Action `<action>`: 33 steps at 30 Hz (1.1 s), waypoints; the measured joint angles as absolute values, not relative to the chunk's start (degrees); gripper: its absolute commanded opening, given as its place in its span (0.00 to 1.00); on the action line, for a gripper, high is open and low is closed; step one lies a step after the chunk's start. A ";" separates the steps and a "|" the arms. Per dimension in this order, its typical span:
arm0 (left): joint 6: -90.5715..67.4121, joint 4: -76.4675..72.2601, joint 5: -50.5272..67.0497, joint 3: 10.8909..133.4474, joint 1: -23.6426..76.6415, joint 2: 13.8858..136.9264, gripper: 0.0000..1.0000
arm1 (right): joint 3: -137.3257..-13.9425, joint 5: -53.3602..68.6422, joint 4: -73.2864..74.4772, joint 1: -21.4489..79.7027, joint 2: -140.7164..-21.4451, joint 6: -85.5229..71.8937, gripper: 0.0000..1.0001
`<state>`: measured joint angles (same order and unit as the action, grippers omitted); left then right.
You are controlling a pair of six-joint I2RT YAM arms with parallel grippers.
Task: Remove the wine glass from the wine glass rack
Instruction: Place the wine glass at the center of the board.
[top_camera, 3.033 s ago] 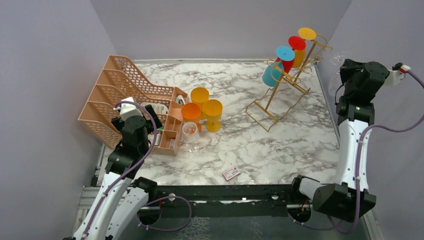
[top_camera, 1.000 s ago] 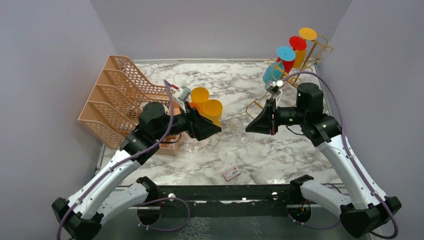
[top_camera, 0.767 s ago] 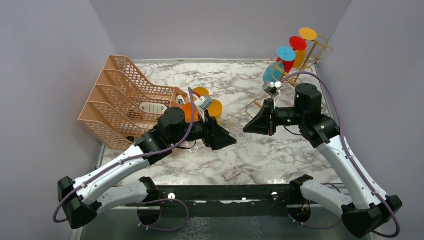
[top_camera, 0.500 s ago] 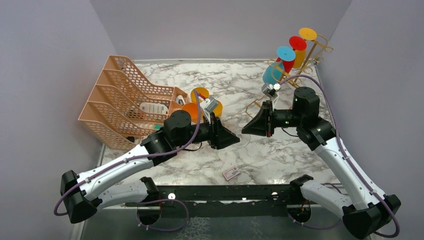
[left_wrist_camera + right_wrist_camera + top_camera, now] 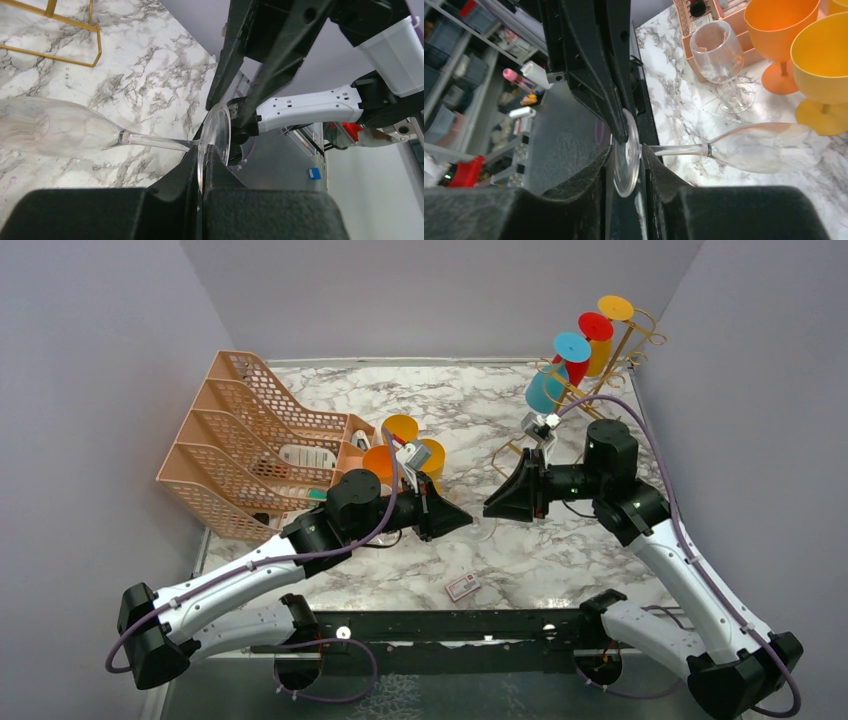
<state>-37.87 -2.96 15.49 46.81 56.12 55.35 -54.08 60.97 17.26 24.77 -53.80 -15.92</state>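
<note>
Off the wine glass rack (image 5: 578, 405) and well apart from it: clear wine glass (image 5: 60, 132), hanging level above the marble worktop (image 5: 560, 530), stem horizontal, caught between the two arms near the middle of the scene.

Pinched tight on the rim of its foot: left gripper (image 5: 202, 165), fingers pressed flat to either face of the disc. Set around the same foot from the opposite side: right gripper (image 5: 626, 156), fingers parted only a little, a sliver of gap showing beside the disc. Probably no real squeeze there, so weight likely carried by the left side alone.

Hanging upside down on the rack: teal goblet (image 5: 545, 390), red goblet (image 5: 577, 368), yellow goblet (image 5: 598, 355). Standing on the worktop beside the peach file organizer (image 5: 240, 430): upright clear glass (image 5: 719, 55), orange goblet (image 5: 781, 30), amber goblet (image 5: 824, 55).

Judged from this: removal itself done, hand-over nearly complete. Left to do: right gripper clear of the foot, then glass turned upright and set down, most likely among the standing ones. Main risk: thin foot slipping or tilting in a one-sided edge grip.
</note>
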 measured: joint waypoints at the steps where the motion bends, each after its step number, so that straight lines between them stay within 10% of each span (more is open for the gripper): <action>1: -37.95 -2.92 15.49 46.33 56.18 55.13 0.00 | -54.08 61.01 18.17 24.77 -53.49 -15.27 0.39; 10: -38.83 -3.31 15.38 43.22 56.27 52.56 0.00 | -51.18 62.43 22.79 25.17 -51.22 -13.65 0.45; 13: -38.81 -3.79 15.40 43.22 56.27 52.56 0.00 | -50.72 61.91 24.25 25.65 -52.21 -13.08 0.30; 21: -38.81 -5.21 15.92 43.22 56.27 53.25 0.00 | -47.72 62.35 18.63 27.38 -52.64 -17.76 0.27; 26: -38.81 -5.93 16.03 43.22 56.25 53.58 0.00 | -47.42 62.15 16.36 29.61 -54.04 -19.33 0.02; 33: -38.06 -6.13 15.92 42.70 55.99 53.58 0.00 | -47.27 61.25 16.32 29.69 -55.64 -20.36 0.01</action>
<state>-38.06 -6.13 15.92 42.70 55.99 53.58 -47.27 61.25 16.32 29.69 -55.64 -20.36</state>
